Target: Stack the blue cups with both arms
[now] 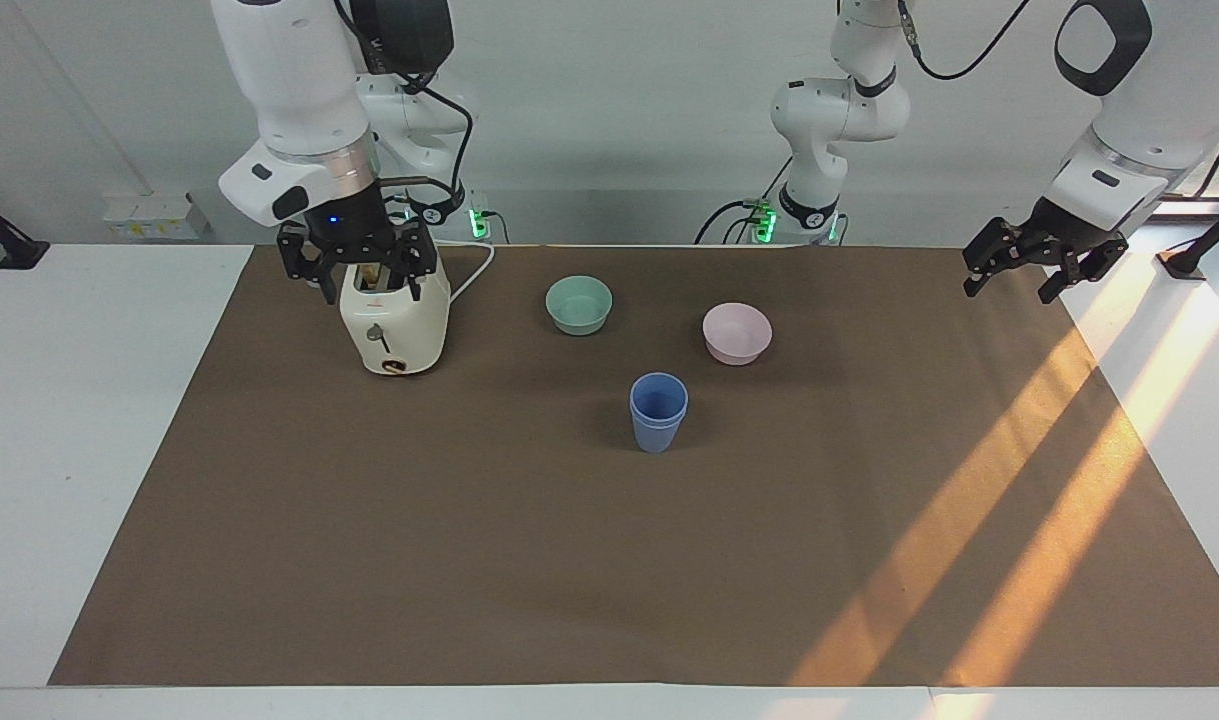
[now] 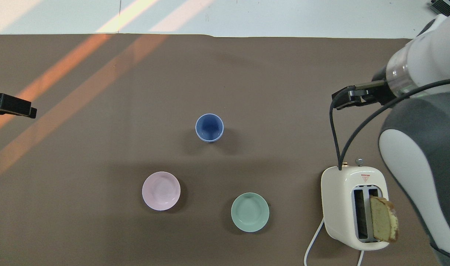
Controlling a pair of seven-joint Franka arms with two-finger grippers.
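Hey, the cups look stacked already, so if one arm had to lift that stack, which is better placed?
Probably the right: the right gripper, open off the toaster's lever side, hangs closer to the blue cups than the left gripper.

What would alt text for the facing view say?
Two blue cups stand nested mid-table, near a pink bowl, green bowl and toaster. The right gripper hangs off the toaster's lever side; the left gripper, open, waits at the table's edge.

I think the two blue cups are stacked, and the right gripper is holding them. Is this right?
Not quite. The blue cups are stacked, but the right gripper holds nothing: it hangs open in the air, as the facing view shows.
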